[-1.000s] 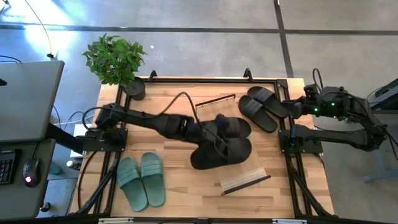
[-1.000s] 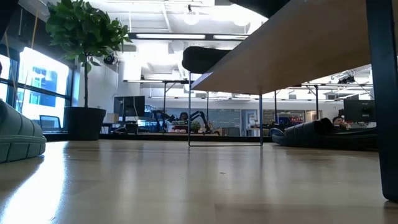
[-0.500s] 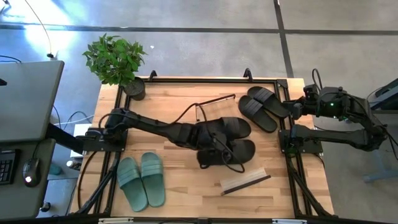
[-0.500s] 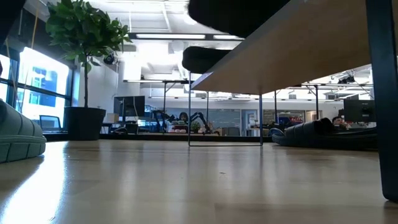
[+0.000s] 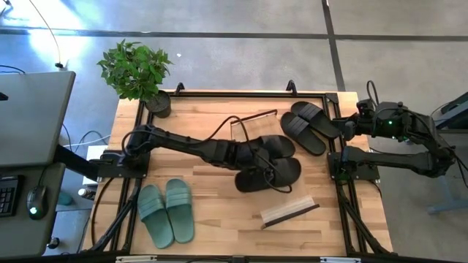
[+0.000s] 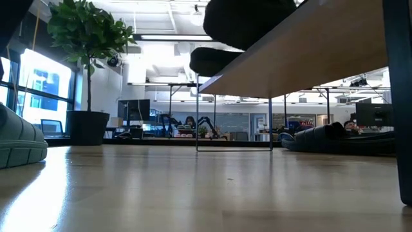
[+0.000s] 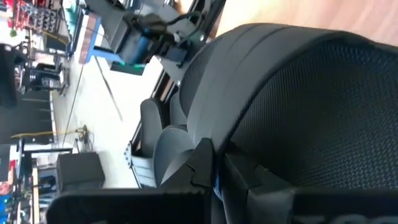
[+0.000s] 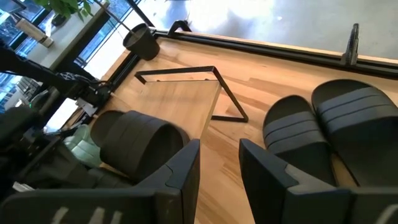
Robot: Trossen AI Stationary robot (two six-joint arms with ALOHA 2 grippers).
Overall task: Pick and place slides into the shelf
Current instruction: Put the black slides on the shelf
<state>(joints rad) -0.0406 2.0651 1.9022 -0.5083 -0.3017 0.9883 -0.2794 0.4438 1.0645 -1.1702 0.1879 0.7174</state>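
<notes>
left pincer (image 5: 252, 162): clamped on black rubber slide (image 5: 269, 174) over sloping light-wood shelf (image 8: 171, 102) | right pincer (image 8: 219, 163): part open, empty, near black pair | risk: released slide slips down slope

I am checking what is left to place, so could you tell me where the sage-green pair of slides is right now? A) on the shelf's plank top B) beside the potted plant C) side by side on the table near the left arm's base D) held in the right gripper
C: the green slides lie side by side on the table, below the left arm's base in the high view, untouched by either gripper.
</notes>
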